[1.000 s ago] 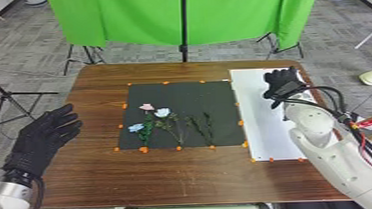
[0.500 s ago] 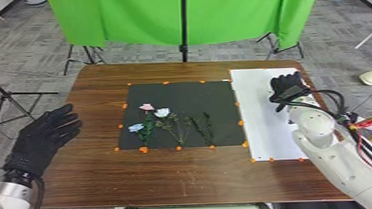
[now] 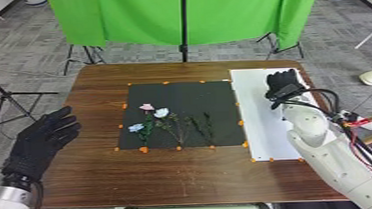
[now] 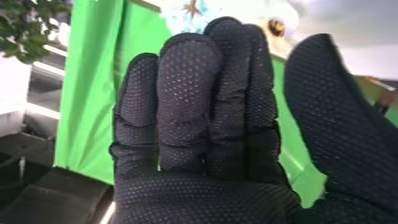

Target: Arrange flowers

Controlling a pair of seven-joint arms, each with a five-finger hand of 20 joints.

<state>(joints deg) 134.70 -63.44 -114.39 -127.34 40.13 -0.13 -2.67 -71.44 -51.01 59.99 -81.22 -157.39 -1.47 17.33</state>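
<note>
In the head view my right hand (image 3: 285, 87) is over the upper part of the white board (image 3: 265, 117), its fingers curled and holding nothing. The right wrist view shows that hand (image 4: 200, 130) with bent fingers and the thumb apart from them. My left hand (image 3: 43, 140) is at the table's left edge, open and empty. On the black mat (image 3: 213, 96) lie a pink flower (image 3: 147, 107), a white flower (image 3: 162, 113) and a blue flower (image 3: 136, 127) with green leaves. Right of them are thin green stems (image 3: 201, 128). The hands are apart from the flowers.
Orange markers (image 3: 144, 150) line the edges of the mat and the white board. The brown table (image 3: 176, 178) surrounds them. Beyond its far edge hangs a green cloth (image 3: 131, 19) with a dark stand (image 3: 184, 55) before it.
My right hand moved slightly to the right and nearer, then back left and away. The right forearm has shifted a little. The left hand has barely moved, and the flowers lie as before.
</note>
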